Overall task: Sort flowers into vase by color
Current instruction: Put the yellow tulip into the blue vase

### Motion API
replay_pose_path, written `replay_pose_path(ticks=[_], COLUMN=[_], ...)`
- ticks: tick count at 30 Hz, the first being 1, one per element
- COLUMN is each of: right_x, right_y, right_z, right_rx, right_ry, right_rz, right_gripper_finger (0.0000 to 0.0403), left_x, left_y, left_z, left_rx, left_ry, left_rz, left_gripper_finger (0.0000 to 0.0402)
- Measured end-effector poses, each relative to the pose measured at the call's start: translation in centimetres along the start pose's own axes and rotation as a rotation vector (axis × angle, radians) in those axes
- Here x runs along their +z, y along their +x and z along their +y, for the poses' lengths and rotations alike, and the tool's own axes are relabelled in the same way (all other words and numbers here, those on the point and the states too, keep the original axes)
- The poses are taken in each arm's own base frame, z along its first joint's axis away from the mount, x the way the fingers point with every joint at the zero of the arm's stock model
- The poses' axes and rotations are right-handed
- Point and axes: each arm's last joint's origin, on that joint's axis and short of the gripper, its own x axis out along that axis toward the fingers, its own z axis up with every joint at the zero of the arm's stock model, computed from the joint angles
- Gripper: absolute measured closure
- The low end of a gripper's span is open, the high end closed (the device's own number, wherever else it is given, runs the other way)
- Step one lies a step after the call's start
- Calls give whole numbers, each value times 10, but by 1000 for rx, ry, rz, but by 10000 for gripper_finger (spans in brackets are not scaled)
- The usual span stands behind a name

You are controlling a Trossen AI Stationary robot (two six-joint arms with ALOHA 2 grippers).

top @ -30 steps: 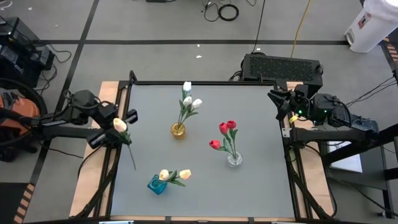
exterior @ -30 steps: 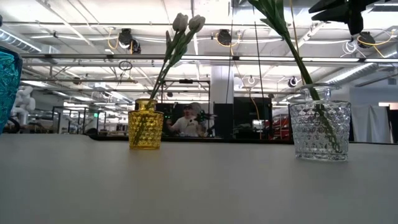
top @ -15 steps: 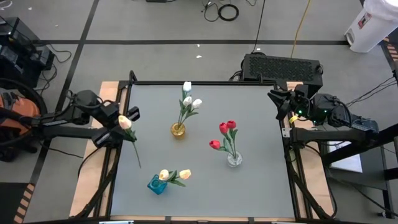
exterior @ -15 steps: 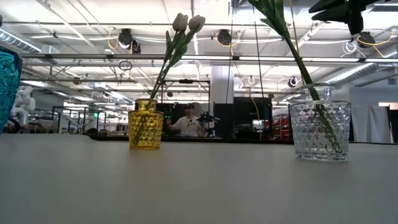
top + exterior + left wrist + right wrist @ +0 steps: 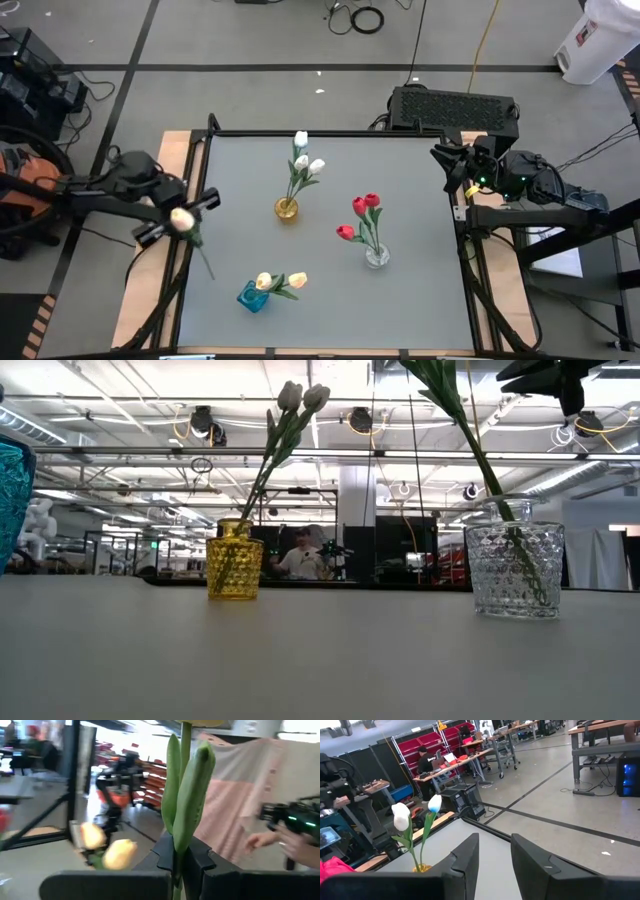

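Left pincer (image 5: 183, 215) pressed together on stem of a pale yellow tulip (image 5: 182, 218), held in the air over the bench (image 5: 420, 300) edge, well to the left of the amber vase (image 5: 287, 209); stem trailing down toward the teal vase (image 5: 251, 297). Left wrist view: green stem and leaf (image 5: 186, 795) upright between the dark fingers (image 5: 200, 860). Right pincer (image 5: 447, 165) parked at the bench's far right corner, well apart from the amber vase, jaws partly spread with a visible gap, nothing between them.

Progress, judged from layout: nearly finished. Three white tulips (image 5: 303, 160) standing in the amber vase. Three red tulips (image 5: 360, 212) in the clear vase (image 5: 376, 256), to the right of and nearer than the amber one. Two pale yellow tulips (image 5: 280, 281) in the teal vase, leaning low across its rim. No loose flowers lying on the bench. Remaining: held yellow tulip into the teal vase, presumably the last one.

Materials and shapes: clear vase (image 5: 515, 557) of cut glass with diamond faceting, short and cylindrical; amber vase (image 5: 235, 559) likewise faceted, translucent, smaller. Teal vase glassy, patterned. Tulip heads small, smooth, egg-shaped; stems long, thin, likely springy, so some sway at insertion to be expected. Bench surface matte grey, flat, framed by black rail.
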Motion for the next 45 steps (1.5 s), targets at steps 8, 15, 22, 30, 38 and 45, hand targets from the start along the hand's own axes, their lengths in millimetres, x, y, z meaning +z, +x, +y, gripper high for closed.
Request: replay_pose_path(ticks=[8, 15, 22, 30, 38, 45], right_x=[0, 0, 0, 0, 0, 0], right_y=[0, 0, 0, 0, 0, 0], right_z=[0, 0, 0, 0, 0, 0], right_rx=[0, 0, 0, 0, 0, 0], right_ry=[0, 0, 0, 0, 0, 0], right_rz=[0, 0, 0, 0, 0, 0], right_gripper_finger=[298, 298, 298, 298, 298, 298], left_x=[-5, -9, -7, -8, -13, -18], left_y=[12, 22, 32, 53, 69, 76], left_z=[-22, -24, -16, -4, 6, 11], left_rx=[-188, -183, -104, -104, -102, -97], left_ry=[35, 39, 47, 60, 77, 138], left_rz=[25, 37, 6, -16, -5, 20], left_gripper_finger=[386, 386, 386, 386, 386, 386])
